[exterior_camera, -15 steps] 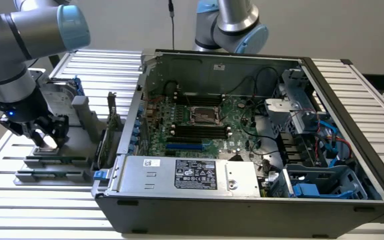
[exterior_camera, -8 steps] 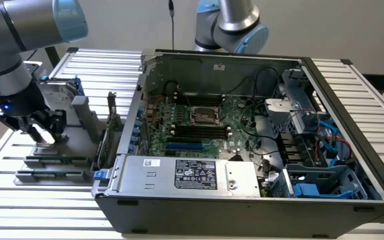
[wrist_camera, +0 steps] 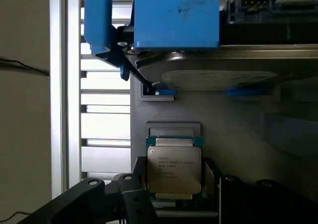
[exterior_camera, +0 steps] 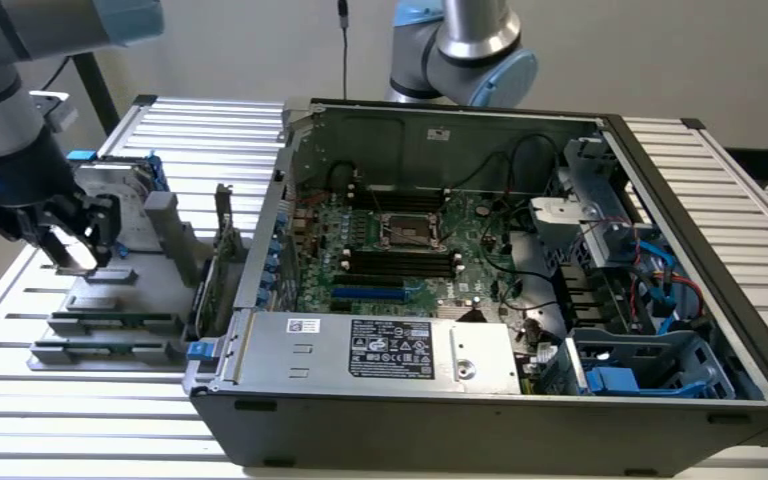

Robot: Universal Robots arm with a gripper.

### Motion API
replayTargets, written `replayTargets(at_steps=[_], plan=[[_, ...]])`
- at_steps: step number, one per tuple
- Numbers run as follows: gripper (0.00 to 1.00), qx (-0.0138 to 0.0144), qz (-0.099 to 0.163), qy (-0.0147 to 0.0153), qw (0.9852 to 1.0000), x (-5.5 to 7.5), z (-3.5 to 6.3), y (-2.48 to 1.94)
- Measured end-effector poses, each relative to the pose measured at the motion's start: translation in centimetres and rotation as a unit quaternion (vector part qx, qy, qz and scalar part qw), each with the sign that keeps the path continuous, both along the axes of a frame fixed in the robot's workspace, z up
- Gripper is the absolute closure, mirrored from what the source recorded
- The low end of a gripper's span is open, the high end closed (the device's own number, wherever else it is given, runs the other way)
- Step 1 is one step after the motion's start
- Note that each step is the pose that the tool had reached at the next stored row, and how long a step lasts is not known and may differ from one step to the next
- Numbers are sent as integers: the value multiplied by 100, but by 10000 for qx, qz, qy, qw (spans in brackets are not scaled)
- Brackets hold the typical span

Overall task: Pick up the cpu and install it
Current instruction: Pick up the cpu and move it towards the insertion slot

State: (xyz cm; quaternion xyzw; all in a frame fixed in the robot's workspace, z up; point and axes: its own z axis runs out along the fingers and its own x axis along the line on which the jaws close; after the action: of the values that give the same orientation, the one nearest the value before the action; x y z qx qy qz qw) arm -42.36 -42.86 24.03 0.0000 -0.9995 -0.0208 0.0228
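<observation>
Early stage, cpu in the grip. Gripper (exterior_camera: 75,245) is down low at the grey parts tray (exterior_camera: 124,300). The tray sits on the slatted table (exterior_camera: 37,410), just beside the open PC case (exterior_camera: 491,410), on the ext view's left of it.

Wrist cam: cpu (wrist_camera: 174,169) lies flat, metal top up, print facing the cam, centred under the gripper w/ grey tray around it. So the task's thing is at the tray, not in the case.

Grip state: holding the cpu. Gripper is around the cpu, clamped on, and the chip has left its seat. Chip looks to be above the tray, so it's lifted.

Near the cpu on the same tray is a drive (wrist_camera: 218,77) in a blue frame (wrist_camera: 176,15). Not the target.

Install side: nothing done as far as shown. Socket (exterior_camera: 407,228) on the mobo (exterior_camera: 418,275) inside the case reads as a dark square frame and looks vacant. Too small to say if its latch is up. Socket is well apart from the gripper, w/ the case wall between them.

Progress, judged: approach and line-up over the cpu done, pick done too. Left of the task: the whole carry into the case and seating in the socket. Most of the job remains.
</observation>
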Motion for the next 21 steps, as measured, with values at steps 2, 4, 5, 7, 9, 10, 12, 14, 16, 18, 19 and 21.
replayTargets(at_steps=[2, 4, 5, 7, 9, 10, 12, 14, 16, 18, 19, 21], plan=[[45, 0, 0, 1, 10000, 1, 90, 0], [45, 0, 1, 0, 10000, 3, 183, 0], [45, 0, 1, 1, 10000, 5, 229, 0], [45, 0, 5, 0, 10000, 15, 319, -1], [45, 0, 9, 0, 10000, 27, 409, 0], [45, 0, 14, 0, 10000, 36, 456, 0], [45, 0, 24, 0, 10000, 56, 546, 0], [45, 0, 34, 1, 10000, 76, 636, 0], [45, 2, 53, 1, 10000, 108, 729, 0], [45, 12, 79, 2, 10000, 152, 819, 0], [45, 17, 92, 2, 10000, 175, 864, 0], [45, 28, 119, 4, 9999, 221, 956, 0]])
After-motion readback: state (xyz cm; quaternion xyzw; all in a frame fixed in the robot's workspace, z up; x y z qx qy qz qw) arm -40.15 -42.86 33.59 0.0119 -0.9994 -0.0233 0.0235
